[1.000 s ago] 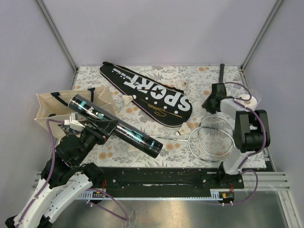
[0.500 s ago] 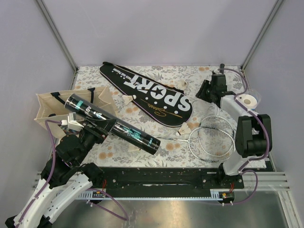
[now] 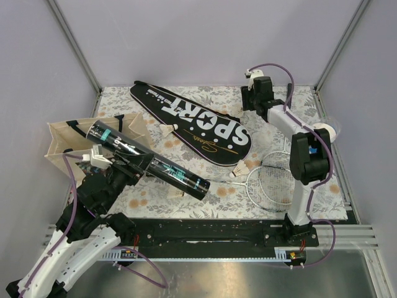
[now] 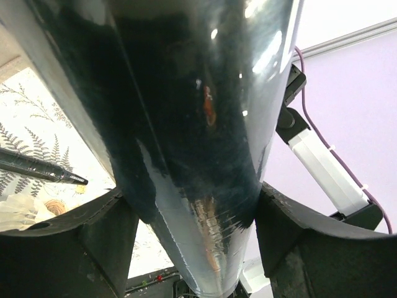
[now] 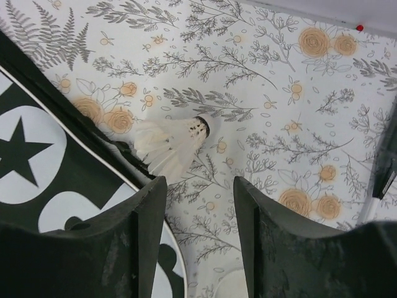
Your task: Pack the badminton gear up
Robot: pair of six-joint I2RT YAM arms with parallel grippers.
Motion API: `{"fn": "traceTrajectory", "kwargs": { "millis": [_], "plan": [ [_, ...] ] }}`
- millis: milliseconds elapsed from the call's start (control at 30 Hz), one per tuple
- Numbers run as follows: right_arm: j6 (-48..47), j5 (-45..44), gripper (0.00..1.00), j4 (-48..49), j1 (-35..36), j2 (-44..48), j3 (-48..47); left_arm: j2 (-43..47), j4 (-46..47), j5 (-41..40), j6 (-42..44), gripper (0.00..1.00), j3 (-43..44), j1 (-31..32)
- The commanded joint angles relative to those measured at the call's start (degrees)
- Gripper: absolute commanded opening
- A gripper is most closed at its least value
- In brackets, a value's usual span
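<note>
The left end effector (image 3: 128, 167) pinches the black tube (image 3: 180, 180) mid-body, its raised end over the tote bag (image 3: 62, 141), probably for insertion, while the right end effector (image 5: 197, 202) hangs spread above a shuttlecock (image 5: 166, 143) lying on the bench (image 5: 279, 93) just beside the cover (image 5: 62, 180).

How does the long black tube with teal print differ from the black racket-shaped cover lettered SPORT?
The long black tube is round, teal-printed; the black SPORT cover is flat, white-lettered. The left gripper clamps the tube; the cover lies untouched. Both are black.
</note>
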State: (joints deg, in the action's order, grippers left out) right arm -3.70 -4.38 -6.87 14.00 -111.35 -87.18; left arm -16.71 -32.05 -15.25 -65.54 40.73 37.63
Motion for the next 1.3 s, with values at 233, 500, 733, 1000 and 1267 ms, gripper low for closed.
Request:
{"fn": "traceTrajectory", "kwargs": {
  "millis": [233,500,733,1000,1267],
  "plan": [
    [-15.36,-1.51,0.57,-3.76,2.35,-9.05,-10.64,-4.21,8.94,0.74,0.41,0.40,0.75,-0.10],
    [-22.48,-1.94,0.58,-0.07,3.93,-12.04,-9.59,-5.88,9.11,-0.13,0.32,0.39,1.02,-0.10],
    [-25.03,-11.79,0.44,1.42,4.98,-15.83,-12.14,-7.11,9.11,-0.75,-0.12,0.39,0.93,-0.10],
    [-24.51,-17.94,0.10,6.25,5.51,-13.72,-9.69,-7.72,8.50,-2.15,-1.34,0.40,1.10,-0.10],
    [-13.72,-14.44,0.00,3.19,6.30,-2.66,-3.54,-9.83,3.67,-5.06,-8.19,0.41,2.60,-0.10]
  ]
}}
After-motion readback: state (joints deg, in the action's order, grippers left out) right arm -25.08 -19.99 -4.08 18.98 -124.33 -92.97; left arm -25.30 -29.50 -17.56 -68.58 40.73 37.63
